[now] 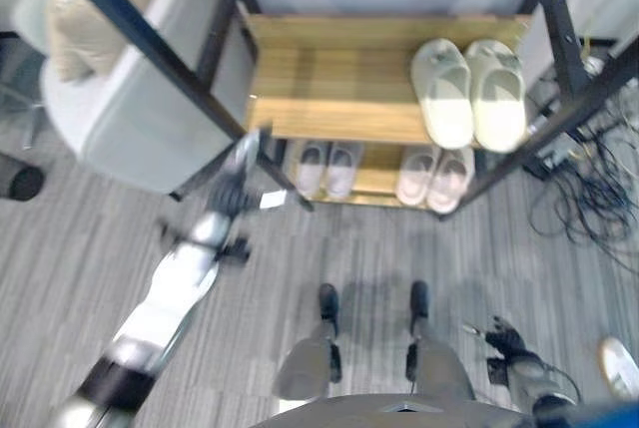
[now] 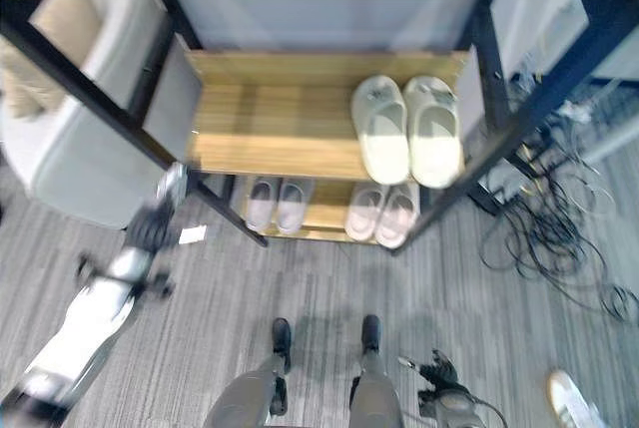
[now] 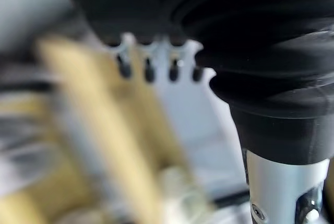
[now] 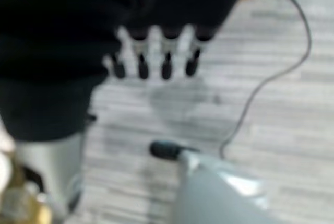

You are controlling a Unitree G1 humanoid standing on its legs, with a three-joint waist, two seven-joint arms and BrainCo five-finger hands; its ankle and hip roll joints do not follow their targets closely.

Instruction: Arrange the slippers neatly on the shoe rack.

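On the wooden shelf of the shoe rack (image 1: pixel 329 99), toward the upper right of the head views, a pair of pale cream slippers (image 1: pixel 469 91) is sitting side by side, the two touching along their inner edges. Their long axes are running front to back across the shelf, nearly parallel, with the closed toes lying toward the back of the rack and the open heels toward the front edge. Below, on the lower shelf, two more pairs are lying the same way: a pale lilac pair (image 1: pixel 327 168) near the middle and a pale pink pair (image 1: pixel 435 177) to its right, that pair leaning slightly to one side.

Judging by this, the task is looking close to finished: every slipper in sight is sitting on the rack in a pair, and at most a small straightening of the pink pair is remaining.

Neither hand is holding anything. The left hand (image 1: pixel 246 154) is reaching toward the rack's front left post in the middle left of the frame, its fingers (image 3: pixel 148 67) extended straight. The right hand (image 1: pixel 502 336) is hanging low at the lower right above the grey floor, its fingers (image 4: pixel 166 61) likewise straight and relaxed.

Beside the rack's left end a grey armchair (image 1: pixel 140 109) is standing.
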